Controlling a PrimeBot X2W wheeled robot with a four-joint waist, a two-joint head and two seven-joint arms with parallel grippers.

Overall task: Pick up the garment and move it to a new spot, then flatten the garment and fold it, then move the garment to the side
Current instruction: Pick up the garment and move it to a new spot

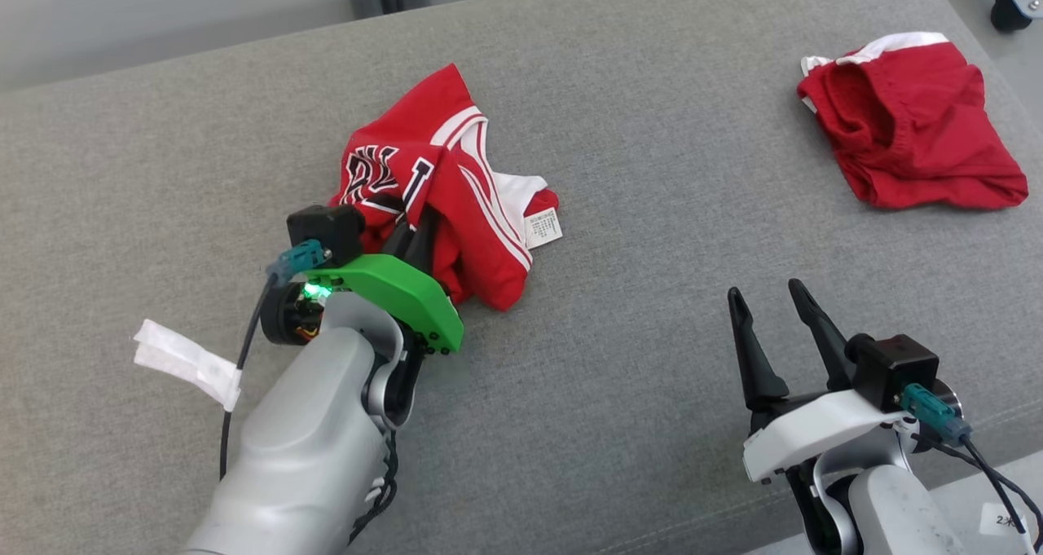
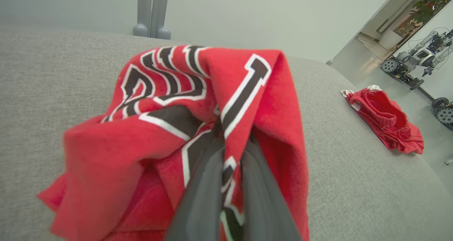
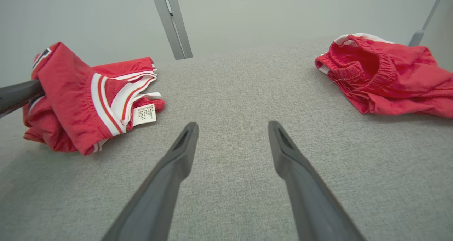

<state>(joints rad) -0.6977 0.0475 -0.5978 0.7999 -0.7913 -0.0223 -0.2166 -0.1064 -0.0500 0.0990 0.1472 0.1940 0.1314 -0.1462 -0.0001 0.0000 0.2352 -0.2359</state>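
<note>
The left tool is clamped on a lettered fold of the red garment, bunched left of centre on the grey tabletop; the left wrist view shows this pinch, which cloth hides from the head, while the right tool hovers near right, spread wide and empty.

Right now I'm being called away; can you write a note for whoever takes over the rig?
Left gripper: shut on the jersey.
Right gripper: open, empty, over the grey surface.
The jersey lies bunched left of centre; the shorts sit far right, apart from both grippers.
Done: jersey gripped.
Left: move it, flatten, fold, set aside.
</note>
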